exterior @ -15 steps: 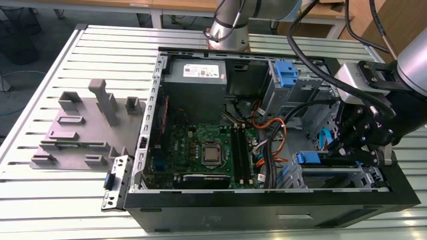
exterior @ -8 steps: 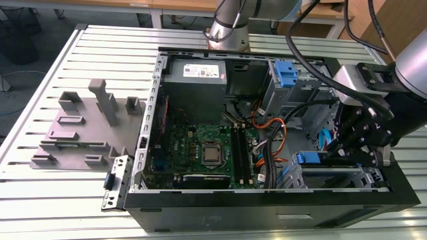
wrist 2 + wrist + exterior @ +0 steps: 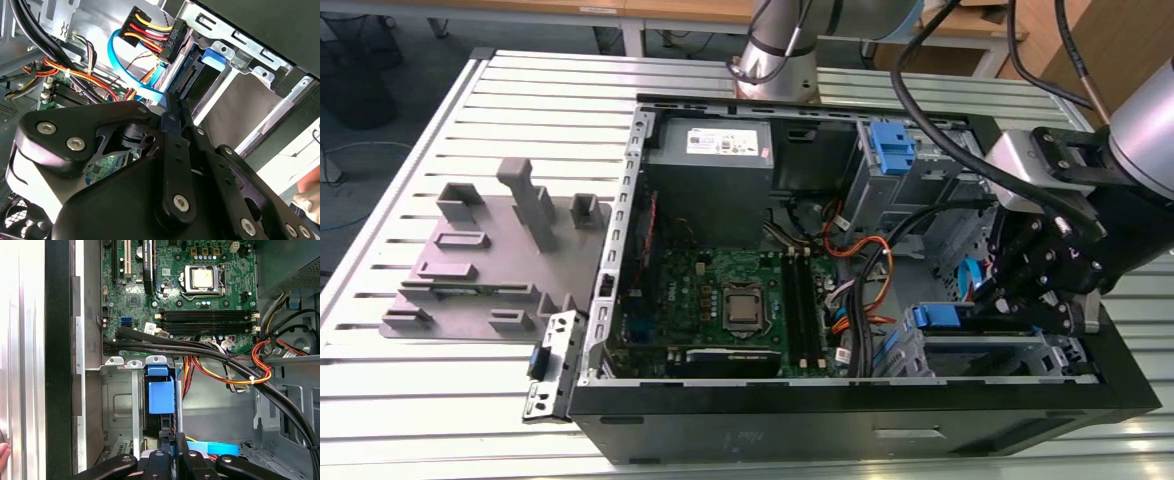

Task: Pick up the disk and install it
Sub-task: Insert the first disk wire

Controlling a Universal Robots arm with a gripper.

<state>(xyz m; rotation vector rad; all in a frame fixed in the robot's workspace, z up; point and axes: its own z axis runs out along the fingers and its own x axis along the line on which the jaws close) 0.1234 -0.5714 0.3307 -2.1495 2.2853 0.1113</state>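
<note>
- We see the arm reaching in from the exterior view's right. Its wrist is bent so that the gripper points down into the open computer case, at the corner nearest that side.
- In both wrist views the gripper shows its two black fingers drawn together, with nothing clamped between them as far as we can make out.
- The disk sits on edge inside the metal drive cage, with its blue rail frame facing up.
- In the first wrist view the disk lies straight ahead of the fingertips, in a slot of the cage.
- In the second wrist view the fingertips are just beside the connector end of the disk. We cannot tell whether they touch it.
- A blue flat cable and a black plug with yellow, red and black wires hang near that end.
- The motherboard lies beyond the cage, under a bundle of black cables.
- The power-supply box at the far end of the case carries a white sticker, and we cannot read its print.
- A grey moulded holder stands on the slatted table, on the exterior view's left and well apart from the gripper.
</note>
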